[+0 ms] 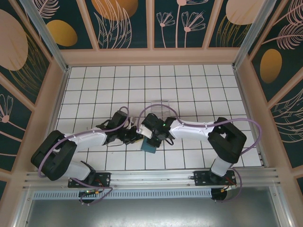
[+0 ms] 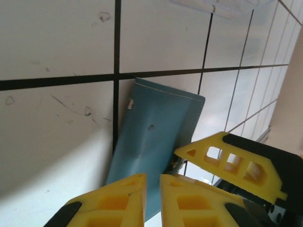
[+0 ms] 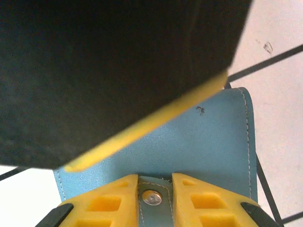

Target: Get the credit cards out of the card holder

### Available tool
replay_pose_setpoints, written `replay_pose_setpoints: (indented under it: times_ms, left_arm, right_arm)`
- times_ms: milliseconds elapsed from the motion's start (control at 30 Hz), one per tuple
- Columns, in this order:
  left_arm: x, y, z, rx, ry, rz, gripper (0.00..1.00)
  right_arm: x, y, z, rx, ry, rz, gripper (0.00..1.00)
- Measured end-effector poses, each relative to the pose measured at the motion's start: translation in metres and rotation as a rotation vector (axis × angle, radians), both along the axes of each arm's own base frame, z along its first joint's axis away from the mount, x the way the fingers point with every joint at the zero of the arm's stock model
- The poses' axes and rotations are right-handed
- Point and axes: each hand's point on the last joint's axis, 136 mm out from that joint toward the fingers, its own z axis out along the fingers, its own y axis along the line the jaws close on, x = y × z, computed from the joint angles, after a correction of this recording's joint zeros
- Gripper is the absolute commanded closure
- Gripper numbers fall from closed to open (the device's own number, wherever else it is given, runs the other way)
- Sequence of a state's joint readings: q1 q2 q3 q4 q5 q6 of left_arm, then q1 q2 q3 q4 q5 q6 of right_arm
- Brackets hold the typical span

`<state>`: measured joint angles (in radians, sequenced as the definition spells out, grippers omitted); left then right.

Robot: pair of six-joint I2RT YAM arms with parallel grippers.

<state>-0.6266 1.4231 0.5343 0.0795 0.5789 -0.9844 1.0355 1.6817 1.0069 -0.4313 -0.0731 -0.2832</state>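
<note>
The teal card holder [image 1: 148, 146] lies on the white tiles between my two grippers, near the front middle. In the left wrist view the card holder [image 2: 151, 132] is folded shut, one edge raised off the floor. My left gripper [image 2: 153, 176] is part open above the holder, teal showing in the narrow slit between the yellow fingers. In the right wrist view the card holder [image 3: 208, 142] has a grey strap with a metal snap [image 3: 152, 197]. My right gripper [image 3: 155, 178] is shut on that strap, a finger against each side. The credit cards are hidden.
A clear plastic tray [image 1: 158, 105] stands on the tiles just behind the grippers, its edge at the top of the left wrist view [image 2: 227, 5]. My right finger [image 2: 232, 163] reaches in beside the holder. Wooden walls ring the tiled floor.
</note>
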Motion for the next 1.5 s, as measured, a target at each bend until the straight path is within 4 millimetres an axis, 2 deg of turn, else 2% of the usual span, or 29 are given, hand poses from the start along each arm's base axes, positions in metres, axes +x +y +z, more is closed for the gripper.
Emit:
replay_pose_setpoints:
  times_ms: [367,533,633,833,1100,1200,1333,1400,1500]
  left_arm:
    - [-0.003,-0.011,0.001,-0.090,0.027,-0.010,0.84]
    - [-0.010,-0.006,-0.016,-0.071,0.077,0.004,0.84]
    - [-0.010,-0.008,-0.016,-0.081,0.080,0.003,0.84]
    - [-0.010,-0.005,-0.020,-0.062,0.083,0.016,0.84]
    - [-0.010,-0.001,-0.026,-0.032,0.092,0.030,0.84]
    - [-0.010,0.000,-0.027,-0.023,0.094,0.031,0.84]
    - [-0.007,0.003,-0.028,0.017,0.088,0.037,0.84]
    - [-0.005,0.007,-0.029,0.053,0.085,0.046,0.84]
    - [-0.001,0.011,-0.024,0.089,0.066,0.054,0.83]
  right_arm:
    - [-0.004,0.002,-0.001,0.077,-0.003,0.009,0.80]
    - [-0.006,0.010,0.015,0.166,-0.019,0.026,0.81]
    - [-0.007,0.012,0.021,0.205,-0.031,0.033,0.82]
    - [-0.006,0.009,0.022,0.222,-0.040,0.026,0.84]
    - [-0.004,0.007,0.048,0.351,-0.093,-0.012,0.87]
    - [-0.003,0.006,0.052,0.380,-0.097,-0.045,0.80]
    - [0.004,-0.001,0.061,0.397,-0.107,-0.132,0.52]
    - [0.009,-0.007,0.066,0.398,-0.113,-0.206,0.42]
    - [0.015,-0.019,0.072,0.395,-0.113,-0.324,0.38]
